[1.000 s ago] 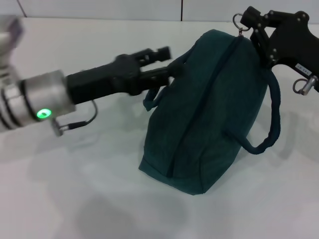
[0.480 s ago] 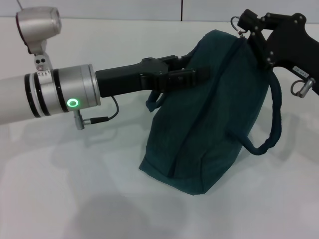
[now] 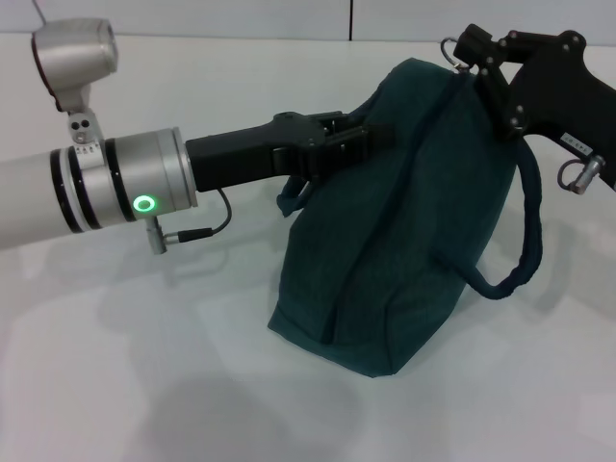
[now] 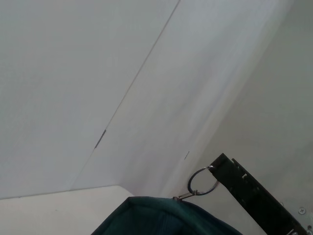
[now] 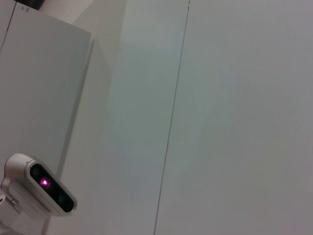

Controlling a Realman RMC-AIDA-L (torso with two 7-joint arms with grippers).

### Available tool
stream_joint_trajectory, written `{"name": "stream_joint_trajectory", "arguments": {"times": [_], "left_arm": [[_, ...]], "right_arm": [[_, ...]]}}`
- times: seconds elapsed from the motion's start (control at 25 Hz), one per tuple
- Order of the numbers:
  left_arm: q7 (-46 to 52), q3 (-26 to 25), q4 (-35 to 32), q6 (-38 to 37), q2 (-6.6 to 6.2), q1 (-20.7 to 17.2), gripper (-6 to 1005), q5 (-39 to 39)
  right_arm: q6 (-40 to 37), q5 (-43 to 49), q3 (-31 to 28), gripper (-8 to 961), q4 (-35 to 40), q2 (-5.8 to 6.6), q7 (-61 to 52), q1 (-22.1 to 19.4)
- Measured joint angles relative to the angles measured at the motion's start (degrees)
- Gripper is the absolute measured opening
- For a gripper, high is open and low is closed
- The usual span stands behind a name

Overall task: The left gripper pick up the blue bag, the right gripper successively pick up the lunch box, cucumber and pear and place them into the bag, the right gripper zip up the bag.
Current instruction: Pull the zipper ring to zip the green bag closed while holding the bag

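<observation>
Head view shows the tabletop [image 3: 144, 385] with the blue bag [image 3: 404, 221] standing near its middle, leaning toward the far right corner, its zipper [image 3: 385, 202] running down the upper face and looking closed along what I can see. No lunch box, cucumber or pear is in sight, so I judge they are inside and I am at the end of the zipping step.

My left pincer [image 3: 371, 138] reaches in from the left edge and is closing on the bag's near handle at the top. My right pincer [image 3: 481, 60] is at the bag's far top end, beside the metal ring pull [image 3: 450, 43]; its fingers are closed.

To finish well, I should take a steady left hold so the fabric stays taut, draw the pull straight along the zipper line to its stop, and not twist the ring sideways.

A small white label [image 3: 577, 142] sits on my right pincer body; its print is too small to read. I see no brand on the bag.
</observation>
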State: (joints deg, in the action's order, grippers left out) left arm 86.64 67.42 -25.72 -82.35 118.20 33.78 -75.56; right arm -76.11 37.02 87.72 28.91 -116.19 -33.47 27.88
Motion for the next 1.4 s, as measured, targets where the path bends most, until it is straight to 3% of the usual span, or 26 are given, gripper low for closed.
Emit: {"name": "stream_joint_trajectory", "arguments": {"times": [0.44,0.52,0.88,1.4], "left_arm": [[-4.0,-0.7,-0.3,-0.3,0.51,-1.4,196,-0.2],[-5.2,-0.5,-0.4,-1.0,0.13,-2.0,48,-0.4],[-12.7,-0.5,-0.8,-9.1,-1.88,-5.1,44,-2.1],[-14.7,-0.5,-0.8,-9.3,-1.78,-5.2,43,-2.2]], "right_arm": [[-0.9,0.0,1.6,7,0.0,0.08,0.0,0.2],[-1.9,0.0,2.1,7,0.0,0.11,0.0,0.2],[-1.9,-1.3,1.8,7,-1.1,0.09,0.0,-0.1],[-1.1,-2.8,1.2,7,-2.4,0.17,0.0,0.2]]}}
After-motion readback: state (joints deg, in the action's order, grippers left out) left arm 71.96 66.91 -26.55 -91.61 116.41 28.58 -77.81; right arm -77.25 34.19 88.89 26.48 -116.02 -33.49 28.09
